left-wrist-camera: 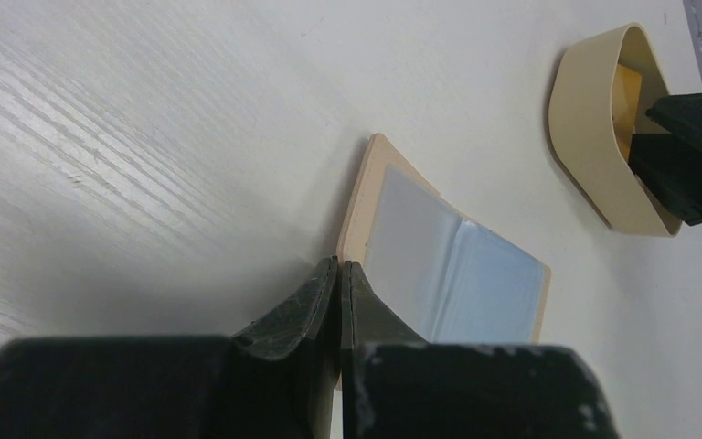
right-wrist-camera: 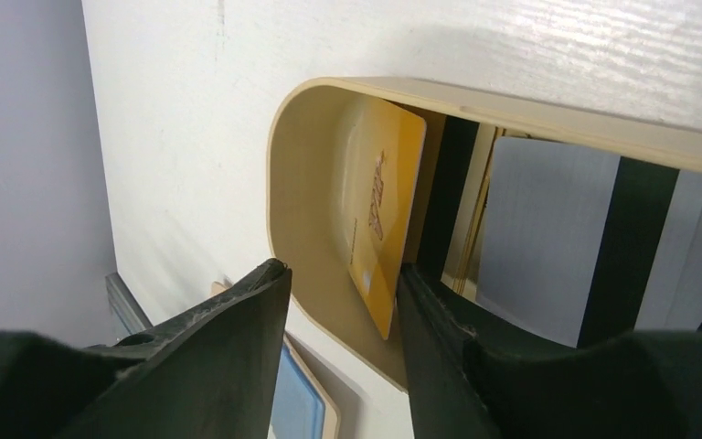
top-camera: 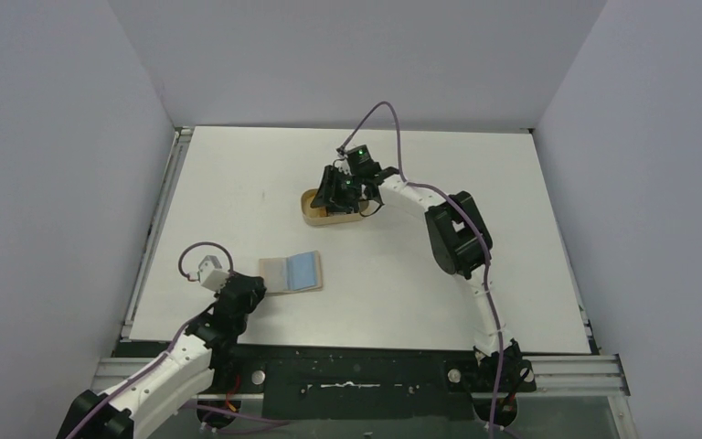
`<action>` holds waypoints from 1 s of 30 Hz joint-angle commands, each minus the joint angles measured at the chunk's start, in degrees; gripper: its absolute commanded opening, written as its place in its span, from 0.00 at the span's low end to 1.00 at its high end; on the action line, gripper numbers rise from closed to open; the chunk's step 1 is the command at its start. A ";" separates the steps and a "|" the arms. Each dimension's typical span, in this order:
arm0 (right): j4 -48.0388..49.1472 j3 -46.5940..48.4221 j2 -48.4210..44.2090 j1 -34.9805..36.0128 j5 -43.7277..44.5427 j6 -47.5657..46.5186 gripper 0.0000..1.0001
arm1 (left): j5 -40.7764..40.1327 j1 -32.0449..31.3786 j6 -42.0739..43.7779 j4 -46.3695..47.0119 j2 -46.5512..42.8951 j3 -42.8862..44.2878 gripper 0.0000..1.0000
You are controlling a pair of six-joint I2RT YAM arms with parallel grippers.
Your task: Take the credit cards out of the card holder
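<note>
Both fingers of the left gripper point(left-wrist-camera: 339, 274) press together at the card holder point(left-wrist-camera: 457, 274) edge; the right gripper point(right-wrist-camera: 343, 283) gapes over the tray point(right-wrist-camera: 292, 165), a yellow credit card point(right-wrist-camera: 384, 219) just beside one finger.

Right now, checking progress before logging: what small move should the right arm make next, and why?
Probably lift the right gripper straight up off the tray: its fingers are open, holding nothing, and the yellow card and bluish-grey card already lie inside.
</note>
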 commanded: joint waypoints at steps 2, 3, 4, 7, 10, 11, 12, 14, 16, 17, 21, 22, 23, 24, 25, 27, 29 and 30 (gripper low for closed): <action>-7.24 7.54 -0.89 0.08 1.73 -5.69 0.54 | 0.19 -0.30 1.57 -2.33 -2.17 2.85 0.00; -8.89 8.66 -1.29 -0.02 2.48 -6.86 0.58 | 0.18 -0.30 2.39 -2.88 -2.30 3.54 0.00; -10.51 9.64 -1.87 -0.22 3.44 -8.21 0.60 | 0.21 -0.30 3.12 -3.28 -2.39 4.16 0.00; -14.43 11.79 -4.33 -1.03 6.91 -11.83 0.62 | 0.57 -0.43 4.93 -3.48 -2.42 5.45 0.00; -15.69 10.90 -8.00 -2.09 9.52 -14.27 0.63 | 0.99 -0.92 6.49 -3.53 -2.43 7.10 0.00; -15.63 9.92 -9.46 -2.41 10.19 -14.75 0.64 | 1.08 -1.18 6.97 -3.61 -2.51 7.74 0.00; -15.30 8.60 -11.76 -2.72 11.05 -15.24 0.64 | 1.08 -1.44 7.53 -3.65 -2.51 8.36 0.00; -14.44 5.35 -15.35 -2.95 12.19 -16.19 0.67 | 0.87 -2.05 8.62 -3.81 -2.68 9.85 0.00; -13.02 0.72 -19.14 -2.94 12.97 -16.74 0.68 | 0.67 -2.67 9.38 -3.90 -2.68 11.52 0.00; -12.23 -1.41 -20.94 -2.99 13.11 -16.98 0.68 | 0.59 -3.10 9.87 -3.87 -2.56 12.45 0.00; -7.70 -11.34 -28.15 -3.00 12.23 -17.58 0.68 | -0.13 -4.77 11.31 -3.67 -1.25 16.91 0.00; -6.28 -13.87 -29.63 -2.97 11.24 -17.88 0.68 | -0.42 -5.24 11.62 -3.52 -0.78 17.86 0.00; -5.13 -16.31 -30.85 -2.76 10.17 -18.12 0.68 | -0.70 -5.69 11.85 -3.36 -0.10 18.73 0.00; -4.22 -18.42 -31.72 -2.39 9.00 -18.20 0.68 | -1.01 -6.08 12.08 -3.06 0.63 19.56 0.00; -3.63 -20.37 -32.32 -1.57 8.36 -18.46 0.68 | -1.15 -6.43 12.44 -2.59 1.40 20.21 0.00; -3.09 -23.39 -32.72 1.18 8.46 -19.16 0.71 | -1.13 -6.98 12.84 -1.76 2.95 21.54 0.00; -2.00 -25.75 -32.66 4.20 8.95 -18.80 0.71 | -1.22 -7.58 13.34 -1.18 4.60 22.90 0.00; -0.79 -27.00 -32.64 5.41 8.98 -17.82 0.72 | -1.27 -7.92 13.67 -1.19 5.36 23.52 0.00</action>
